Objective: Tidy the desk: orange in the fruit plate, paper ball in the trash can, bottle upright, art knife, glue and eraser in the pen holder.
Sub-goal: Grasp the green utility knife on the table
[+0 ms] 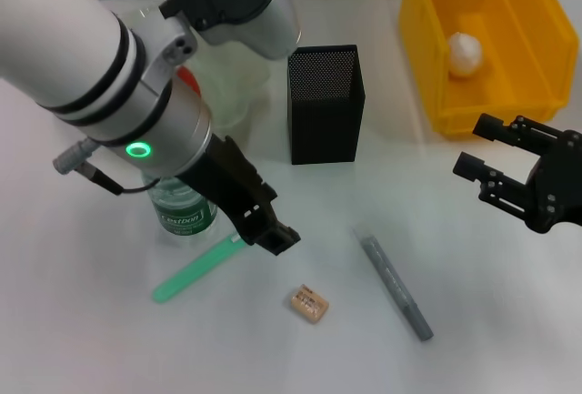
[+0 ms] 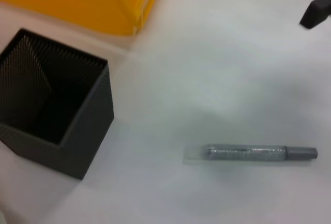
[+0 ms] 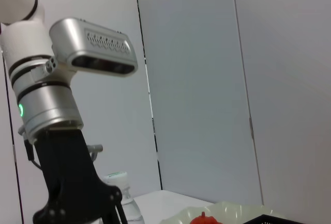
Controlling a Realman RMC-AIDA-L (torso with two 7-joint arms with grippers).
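Yellow trash can (image 1: pixel 509 103) – black mesh pen holder (image 1: pixel 326 107), green glue (image 1: pixel 195 269), grey art knife (image 1: pixel 397 287).

Your left wrist view: pen holder (image 2: pixel 57 115), art knife (image 2: pixel 251 153).
Knife lies flat, well apart; yellow trash can (image 2: pixel 83 1) beyond; dark tips, probably gripper fingers (image 2: pixel 315 12).

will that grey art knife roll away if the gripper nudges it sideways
Probably. The art knife looks like a slim round rod lying flat on the smooth white table, so a side push may roll it. It seems rigid and light; the narrow body could slip between fingers.
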